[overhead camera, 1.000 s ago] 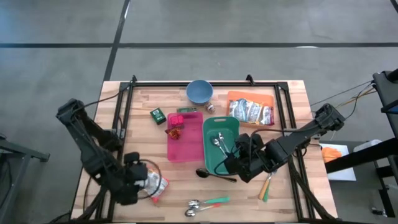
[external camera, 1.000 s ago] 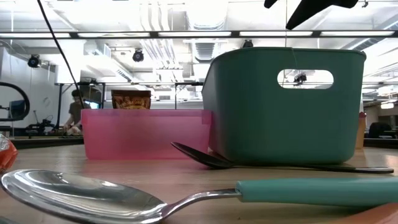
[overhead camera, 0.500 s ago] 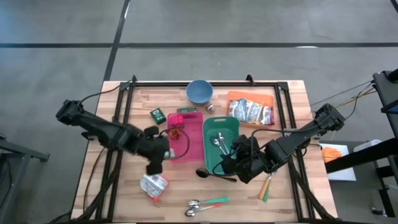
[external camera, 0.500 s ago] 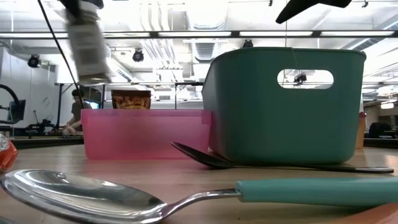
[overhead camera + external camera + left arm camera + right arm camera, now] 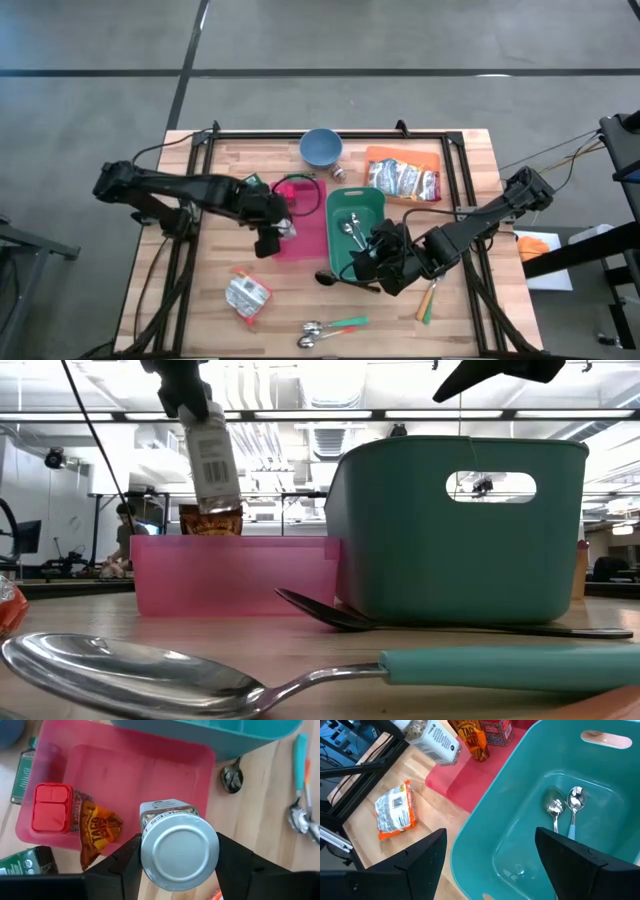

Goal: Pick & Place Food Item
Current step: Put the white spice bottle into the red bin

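Note:
A small labelled jar [image 5: 213, 460] with a silver round end [image 5: 179, 851] hangs in the air, with my left gripper [image 5: 270, 234] shut on it over the near left part of the pink bin [image 5: 305, 232]. A red-lidded container [image 5: 50, 814] and an orange seasoning packet [image 5: 100, 827] lie on the bin's floor. My right gripper [image 5: 376, 262] stands open above the near end of the teal bin [image 5: 555, 810], which holds two spoons [image 5: 565, 807]; nothing is between its fingers. My left gripper pinches the jar between its two fingers [image 5: 127, 862], on opposite sides of the body just below the silver end [image 5: 150, 870]. The fingers slant steeply down from above. The jar hangs tilted below them, lifted clear, its free end [image 5: 222, 500] above the pink bin's rim.
A foil snack packet [image 5: 246, 297] lies on the wood near the front left. Spoons [image 5: 330, 327] lie at the front edge, and a black spoon [image 5: 340, 280] lies by the teal bin. Farther back are a blue bowl [image 5: 321, 147], an orange tray of packets [image 5: 403, 175] and green packets [image 5: 254, 185].
My left gripper has swung from the table's near left, beside the foil packet, toward the right and far side, carrying the jar clear of the table to above the pink bin. The packet stays on the wood.

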Motion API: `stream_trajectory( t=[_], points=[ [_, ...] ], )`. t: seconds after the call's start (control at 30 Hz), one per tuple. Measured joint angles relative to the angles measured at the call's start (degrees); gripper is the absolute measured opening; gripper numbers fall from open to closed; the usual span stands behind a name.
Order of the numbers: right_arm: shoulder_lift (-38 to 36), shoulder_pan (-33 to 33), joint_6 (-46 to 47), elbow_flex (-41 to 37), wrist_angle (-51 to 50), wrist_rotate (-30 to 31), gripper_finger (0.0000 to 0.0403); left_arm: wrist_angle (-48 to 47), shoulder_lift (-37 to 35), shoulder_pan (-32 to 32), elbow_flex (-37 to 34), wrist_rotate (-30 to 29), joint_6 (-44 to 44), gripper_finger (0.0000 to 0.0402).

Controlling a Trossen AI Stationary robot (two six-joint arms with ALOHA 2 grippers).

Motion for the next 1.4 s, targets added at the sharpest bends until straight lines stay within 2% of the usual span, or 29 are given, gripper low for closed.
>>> stream_trajectory(
  t=[0.67, 1.0, 1.13, 1.4],
  points=[
    [0.0, 0.0, -0.51, -0.71, 0.01, 0.14, 0.0298, -0.65, 11.76, 0.37, 0.04, 2.39, 11.5, 0.0187],
    [0.0, 0.0, 1.03, -2.59, 0.2, -0.1, 0.0298, -1.87, 14.04, 0.88, -0.07, 1.08, 16.27, 0.0187],
    [0.0, 0.02, 1.17, -2.73, 0.22, -0.28, 0.0298, -2.17, 13.99, 2.3, -0.07, -1.06, 15.02, 0.0187],
    [0.0, 0.02, 0.99, -2.73, 0.26, -0.48, 0.0298, -3.71, 13.97, 5.56, -0.07, -1.06, 13.53, 0.0187]
  ],
)
